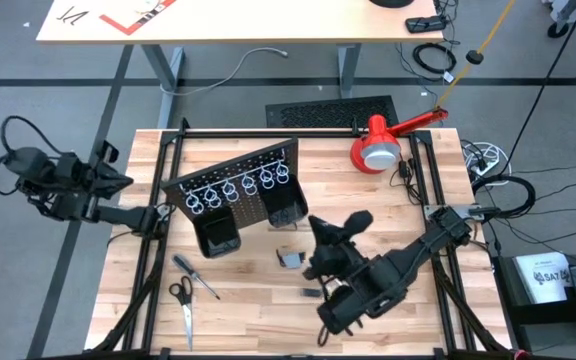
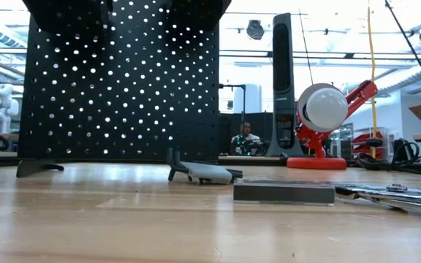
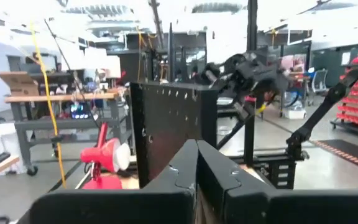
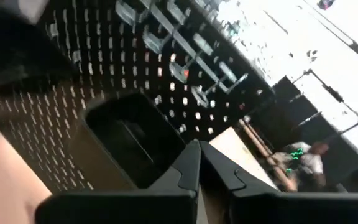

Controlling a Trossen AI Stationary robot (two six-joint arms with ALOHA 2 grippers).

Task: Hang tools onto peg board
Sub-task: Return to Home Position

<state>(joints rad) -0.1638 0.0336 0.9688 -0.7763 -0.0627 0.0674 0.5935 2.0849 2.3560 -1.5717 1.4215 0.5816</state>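
With both arms due to withdraw to their rest poses, the sound way is to pull each one back from the peg board (image 1: 233, 172) first and only then fold it. A sideways swing could catch the board's row of silver rings (image 1: 238, 188) or tip the panel.

The right pincer (image 4: 199, 149) is clenched on nothing, its fingers pressed together. It hovers over the middle of the table (image 1: 258, 325), just right of and nearer than the right-hand black bin (image 1: 283, 212), close to it but apart. It should lift before it retreats rightward.

The left pincer (image 3: 196, 149) is likewise clenched and empty at the board's left end. Whether it touches the panel I cannot tell, so a slow draw to the left seems wise.

The board stands upright toward the far left of the table. A screwdriver (image 1: 196, 277) and black-handled scissors (image 1: 182, 303) lie unhung on the near left, well apart from both pincers.
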